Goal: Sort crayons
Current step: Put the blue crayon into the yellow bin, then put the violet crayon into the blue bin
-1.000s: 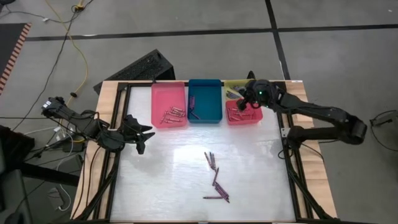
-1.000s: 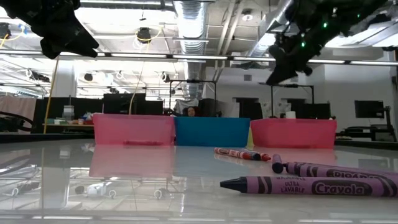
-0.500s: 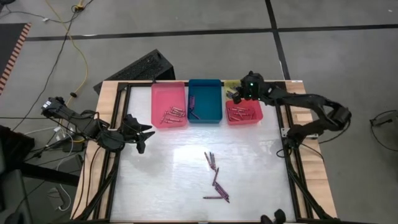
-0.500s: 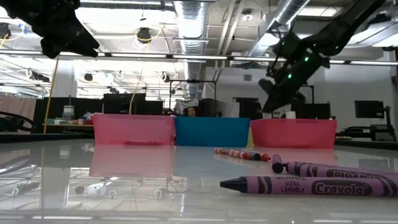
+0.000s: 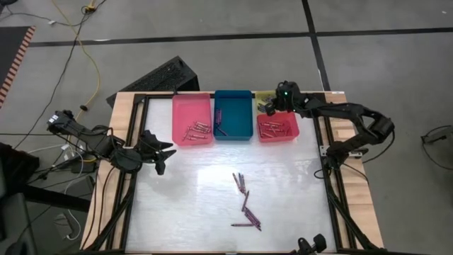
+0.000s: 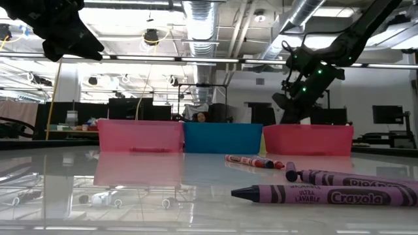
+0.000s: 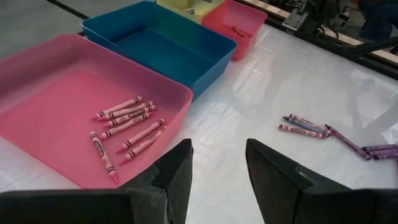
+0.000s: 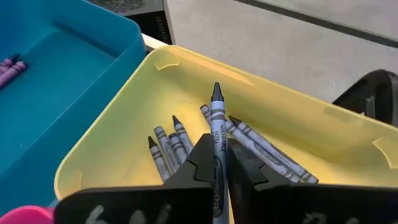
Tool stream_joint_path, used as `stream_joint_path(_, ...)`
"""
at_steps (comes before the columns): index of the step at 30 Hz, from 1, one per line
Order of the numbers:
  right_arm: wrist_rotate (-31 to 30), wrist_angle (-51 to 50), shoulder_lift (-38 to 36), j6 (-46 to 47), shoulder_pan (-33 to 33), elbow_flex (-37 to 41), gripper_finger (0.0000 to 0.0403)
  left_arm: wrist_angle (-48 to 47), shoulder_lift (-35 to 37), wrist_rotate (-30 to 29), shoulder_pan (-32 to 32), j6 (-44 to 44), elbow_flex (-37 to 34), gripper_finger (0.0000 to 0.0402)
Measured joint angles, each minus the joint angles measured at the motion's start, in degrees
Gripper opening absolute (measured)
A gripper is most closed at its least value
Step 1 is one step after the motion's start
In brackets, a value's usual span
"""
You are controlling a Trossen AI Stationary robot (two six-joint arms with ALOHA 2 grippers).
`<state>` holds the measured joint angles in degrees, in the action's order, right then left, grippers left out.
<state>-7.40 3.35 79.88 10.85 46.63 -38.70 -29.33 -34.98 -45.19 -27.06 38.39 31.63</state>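
Your table (image 5: 212, 205) is a pale, glossy sheet inside a wooden frame, standing on a grey concrete floor crossed by dark tape lines. Beyond it, in the low view, you get a big open workshop: bright ceiling strips, silver ducts, dark monitors on benches.

Along the far edge your trays sit in a row: pink tray (image 5: 192, 117), teal tray (image 5: 233, 113), red tray (image 5: 278, 129), with the yellow tray (image 8: 130, 118) tucked just behind the red one.

Your right gripper (image 8: 217, 163) hangs over the yellow tray, fingers pinched on a grey crayon (image 8: 216, 124) that points toward the grey crayons (image 8: 171, 144) already lying in there. Your left gripper (image 7: 216, 167) waits near the table's left edge, above the table beside the pink tray, fingers parted and holding nothing.

The pink tray holds a cluster of pink crayons (image 7: 127, 127). The red tray has its own small pile, colours hard to make out from above. A few purple crayons (image 8: 11, 65) lie in the teal tray. Loose crayons (image 5: 245, 205) sit scattered mid-table; two purple ones (image 6: 326, 194) lie right in front of the low camera.
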Motion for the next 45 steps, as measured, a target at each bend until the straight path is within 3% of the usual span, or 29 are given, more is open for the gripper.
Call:
stream_joint_path(6,-0.02,2.51,0.00,1.65,-0.04,0.00,0.0056,0.03,0.00,-0.22,0.00,0.30,0.00,0.0139)
stream_joint_path(14,0.86,2.88,-0.40,7.28,-0.47,0.00,0.0062,0.05,0.00,-0.24,-0.01,0.37,0.00,0.0139)
stream_joint_path(18,9.19,3.33,-2.93,9.26,-1.21,-0.71,0.0062,0.05,-0.01,-0.24,0.01,0.34,0.00,0.0139)
stream_joint_path(23,25.08,3.31,-7.20,13.94,-4.08,-2.76,0.0062,0.05,0.00,-0.24,0.00,0.35,0.01,0.0139)
stream_joint_path(26,35.09,3.19,-9.59,14.81,-8.67,-3.02,0.0062,0.05,-0.02,-0.25,-0.01,0.35,0.01,0.0139)
stream_joint_path(29,40.27,3.31,-11.21,14.35,-16.34,-3.02,0.0062,0.05,-0.02,-0.25,-0.01,0.35,-0.01,0.0139)
stream_joint_path(35,39.49,4.28,-10.66,9.11,-34.96,-3.02,0.0062,0.12,-0.02,-0.53,0.01,0.37,-0.01,0.0139)
stream_joint_path(45,20.46,6.01,-8.09,-4.35,-57.23,-3.13,0.0062,-0.02,-0.04,-0.53,-0.01,1.15,-0.01,0.0139)
